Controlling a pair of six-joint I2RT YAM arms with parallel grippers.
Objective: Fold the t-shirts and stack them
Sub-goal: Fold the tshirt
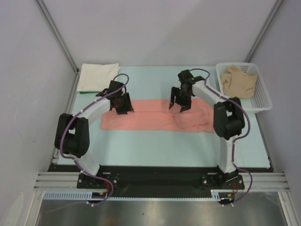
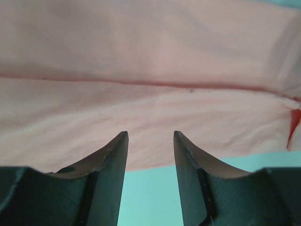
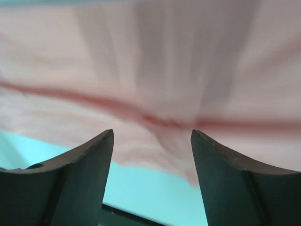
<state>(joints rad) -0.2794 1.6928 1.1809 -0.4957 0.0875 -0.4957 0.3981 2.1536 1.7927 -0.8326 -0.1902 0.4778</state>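
Teal table (image 1: 155, 141): only overhead view shows cream t-shirt (image 1: 97, 76), basket (image 1: 262, 97).

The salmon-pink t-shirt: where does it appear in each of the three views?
Top external: the salmon-pink t-shirt lies as a long strip across the middle of the teal table.
Left wrist: it fills the upper two thirds.
Right wrist: blurred, it fills the upper part.
Shared landmark: the teal table bordering the shirt's near edge.
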